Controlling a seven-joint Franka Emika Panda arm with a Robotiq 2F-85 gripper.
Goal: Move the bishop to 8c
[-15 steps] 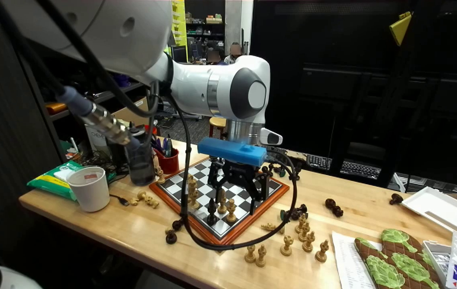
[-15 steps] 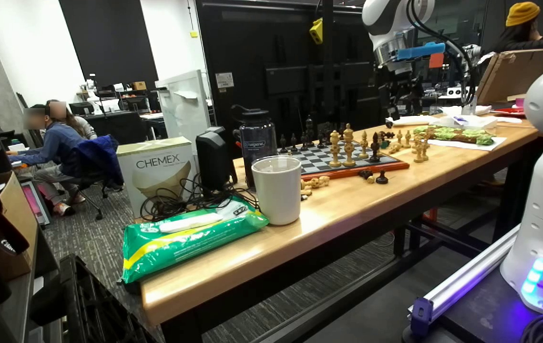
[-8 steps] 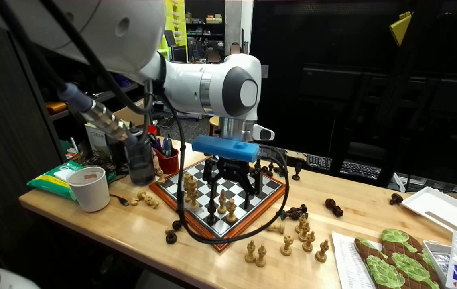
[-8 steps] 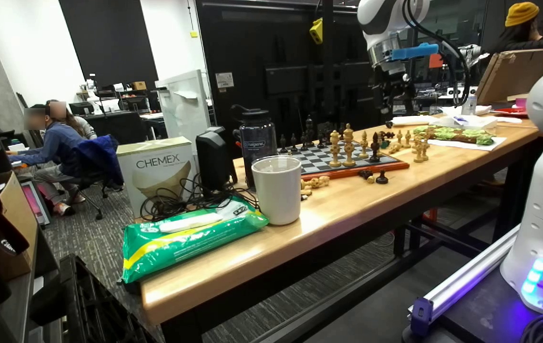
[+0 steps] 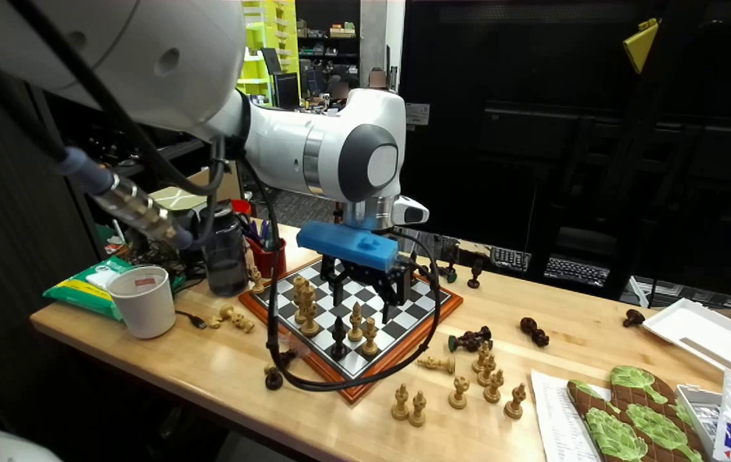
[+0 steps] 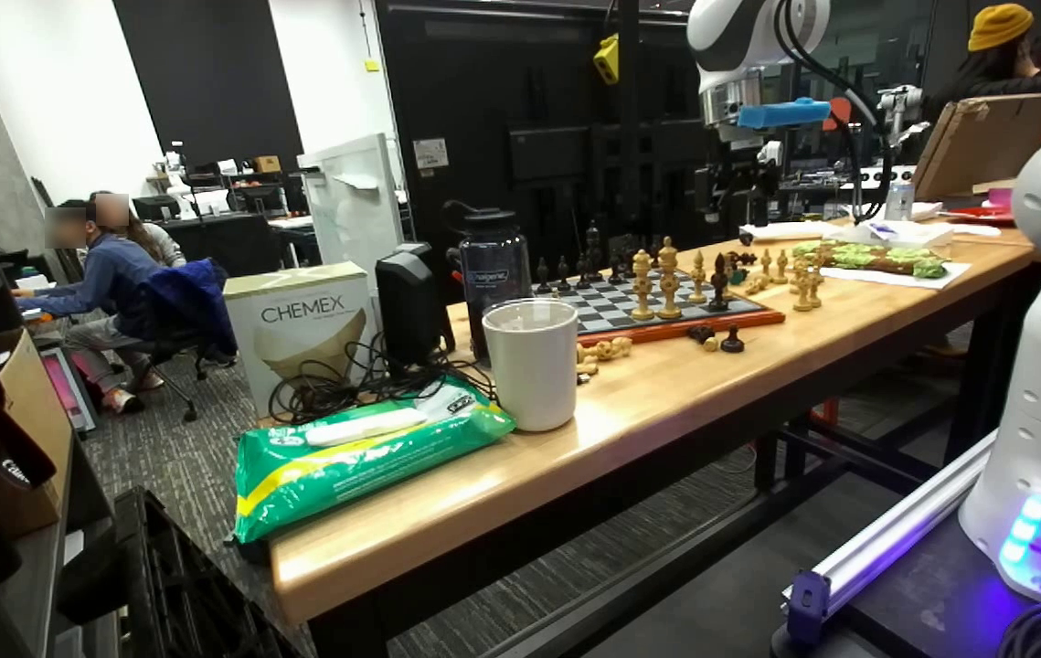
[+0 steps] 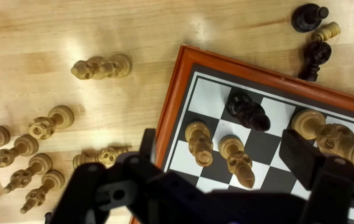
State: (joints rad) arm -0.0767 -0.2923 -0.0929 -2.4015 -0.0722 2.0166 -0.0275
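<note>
A light wooden piece with a pointed tip, bishop-like (image 7: pixel 240 169), stands on the chessboard (image 5: pixel 323 371) near its front corner. A dark bishop-like piece (image 7: pixel 248 112) with a similar tip stands close by; which of them the task means, I cannot tell. A light piece with a round flat top (image 7: pixel 200 144) is beside the light bishop. My gripper (image 7: pixel 223 151) hovers above the board, its fingers wide apart with nothing between them. In the wrist view the light bishop and the flat-topped piece appear between the fingers, well below them. Square labels are not legible.
Two tall light pieces (image 5: pixel 308 314) stand at the board's left side, dark pieces (image 6: pixel 591 251) at its far side. Loose pieces (image 5: pixel 493 385) stand and lie on the table around it. A white cup (image 5: pixel 142 303), dark bottle (image 5: pixel 224 263) and red pen cup (image 5: pixel 270 260) are left.
The arm has shifted left in both exterior views and the wrist has stayed at about the same height, with the gripper changing its tilt. The fingers remain spread. The pieces near the board's front corner have not moved.
</note>
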